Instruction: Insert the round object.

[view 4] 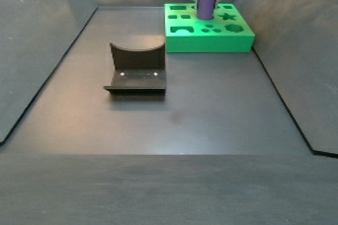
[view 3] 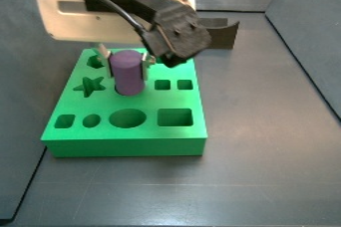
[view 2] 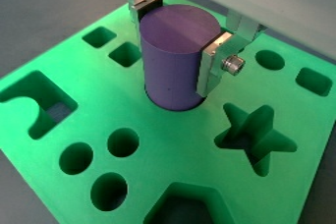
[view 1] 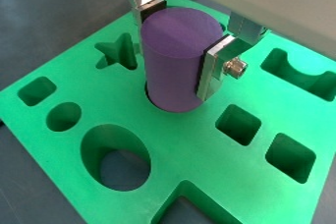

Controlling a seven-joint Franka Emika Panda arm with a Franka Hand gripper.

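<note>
Wrist views both showed the claw (view 1: pixel 180 39) clamped on the purple cylinder peg (view 1: pixel 178 59), its base already seated in a round hole of the green block (view 1: pixel 79 85). Pressing straight down, keeping it vertical, seemed wise before releasing.

No text, label, brand, number or sign could be read anywhere, neither on the gripper (view 1: pixel 182 33) over the green block (view 1: pixel 262 184) nor on the purple peg (view 1: pixel 176 59).
</note>
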